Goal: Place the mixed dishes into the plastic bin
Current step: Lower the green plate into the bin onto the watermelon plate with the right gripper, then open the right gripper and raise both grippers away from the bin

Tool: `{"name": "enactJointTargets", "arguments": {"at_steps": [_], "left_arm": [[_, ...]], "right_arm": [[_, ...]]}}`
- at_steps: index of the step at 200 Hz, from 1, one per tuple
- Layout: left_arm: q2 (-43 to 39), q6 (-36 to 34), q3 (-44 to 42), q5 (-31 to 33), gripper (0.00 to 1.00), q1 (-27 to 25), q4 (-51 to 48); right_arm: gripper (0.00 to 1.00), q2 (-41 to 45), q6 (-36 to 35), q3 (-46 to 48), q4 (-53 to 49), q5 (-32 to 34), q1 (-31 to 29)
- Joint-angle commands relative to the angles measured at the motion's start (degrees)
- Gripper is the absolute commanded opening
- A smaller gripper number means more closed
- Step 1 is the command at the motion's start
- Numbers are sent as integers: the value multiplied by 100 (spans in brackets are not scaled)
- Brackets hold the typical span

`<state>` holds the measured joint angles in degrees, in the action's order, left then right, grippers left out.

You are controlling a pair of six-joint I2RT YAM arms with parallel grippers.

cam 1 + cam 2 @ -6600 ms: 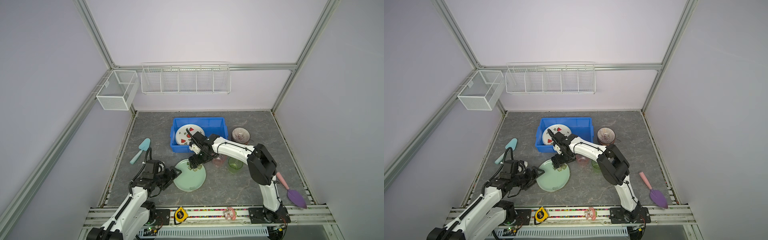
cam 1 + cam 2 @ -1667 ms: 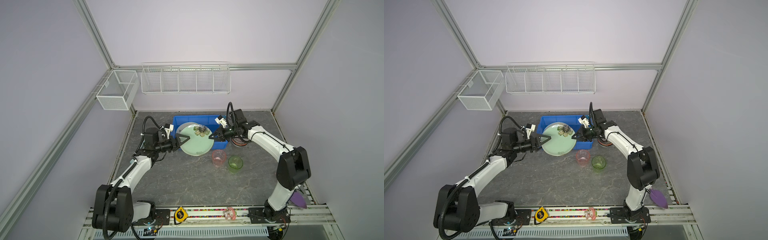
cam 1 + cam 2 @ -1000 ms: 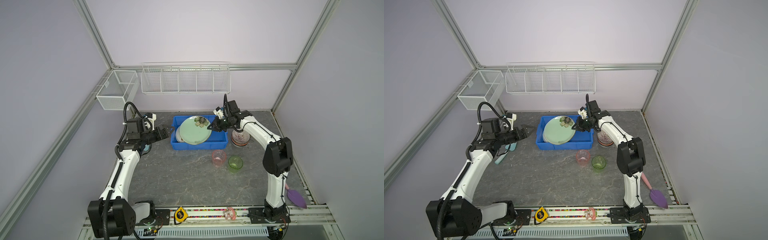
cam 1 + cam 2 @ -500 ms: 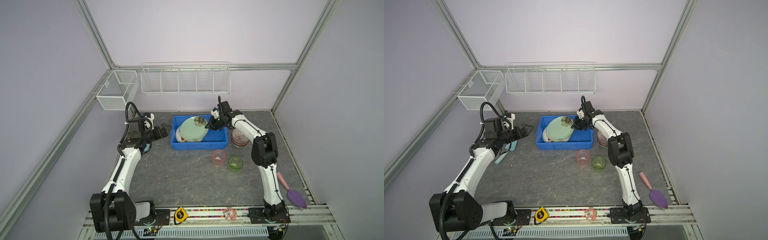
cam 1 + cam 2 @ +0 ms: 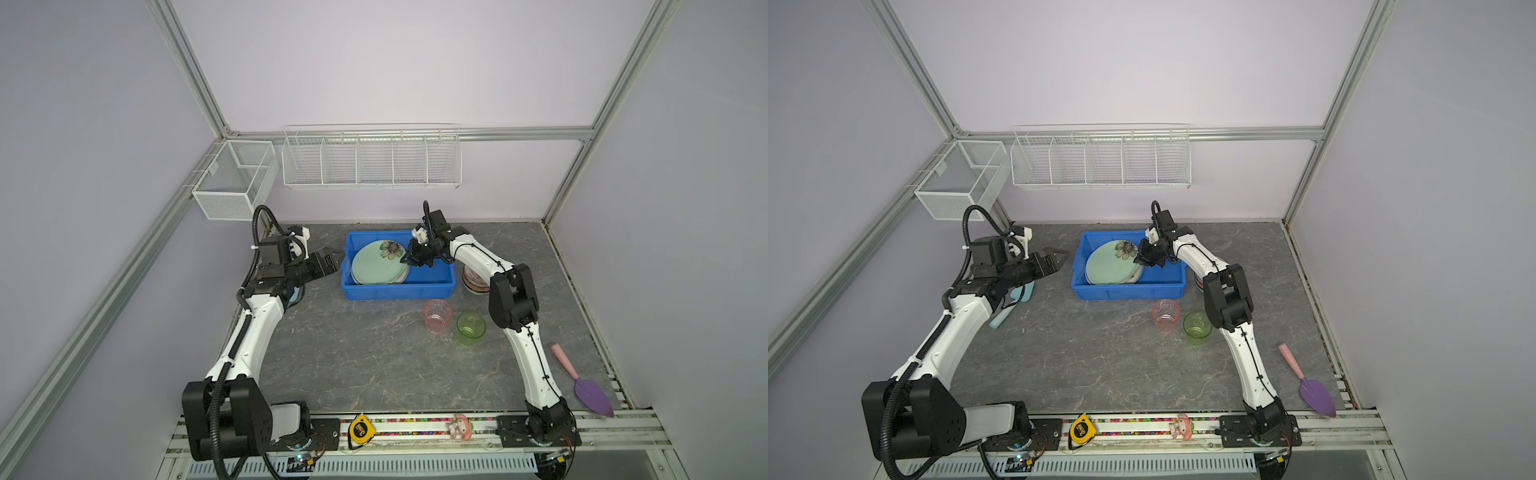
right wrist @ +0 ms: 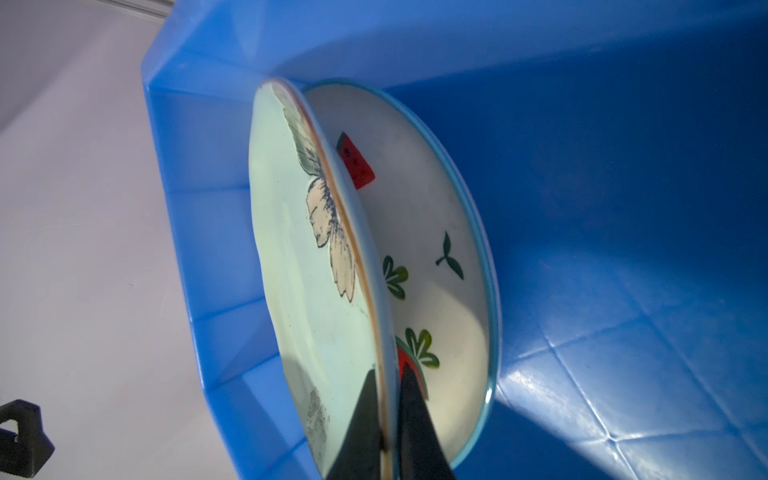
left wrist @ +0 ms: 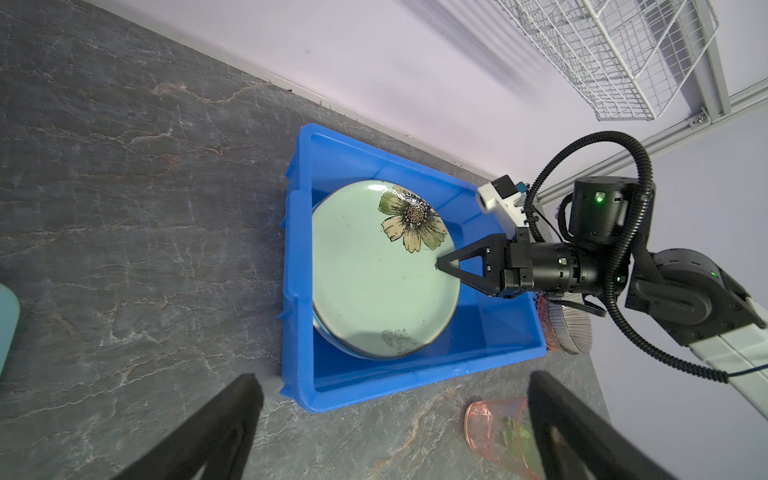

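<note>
Nearest, the pink cup point(image 5: 437, 316) and green cup point(image 5: 471, 328) stand outside the bin point(image 5: 395, 291). The left gripper point(image 5: 334, 261) hangs beside it, jaws apart and empty. Inside, the right gripper point(image 5: 402, 262) is clamped on the rim of the green flower plate point(image 5: 376, 268), which is tilted on the watermelon plate point(image 6: 436, 249). Step: setting down. Next: release, then lift clear.

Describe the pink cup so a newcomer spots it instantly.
Start at the blue plastic bin at the back of the grey table. Just outside its front wall, towards the right in both top views, two translucent cups stand side by side. The pink cup is the one closer to the bin; the green cup beside it is its only lookalike.
</note>
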<state>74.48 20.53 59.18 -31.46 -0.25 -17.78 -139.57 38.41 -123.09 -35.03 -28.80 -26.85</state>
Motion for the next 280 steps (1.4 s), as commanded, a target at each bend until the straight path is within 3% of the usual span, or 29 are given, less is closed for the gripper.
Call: {"name": "enactJointTargets", "arguments": {"at_steps": [1, 96, 161, 238, 280], "left_arm": [[23, 27, -77, -112, 100, 43, 135], [-115, 100, -176, -131, 100, 43, 95], [-199, 125, -73, -63, 100, 43, -100], [-414, 132, 164, 22, 100, 19, -624], [-663, 135, 225, 371, 100, -428, -746]], "right_arm": [[12, 29, 120, -199, 374, -300, -63], [41, 258, -398, 118, -60, 206, -72], [44, 702, -1107, 126, -714, 907, -72], [51, 2058, -1556, 970, -870, 1217, -75], [67, 3012, -1631, 1774, -706, 1553, -82]]}}
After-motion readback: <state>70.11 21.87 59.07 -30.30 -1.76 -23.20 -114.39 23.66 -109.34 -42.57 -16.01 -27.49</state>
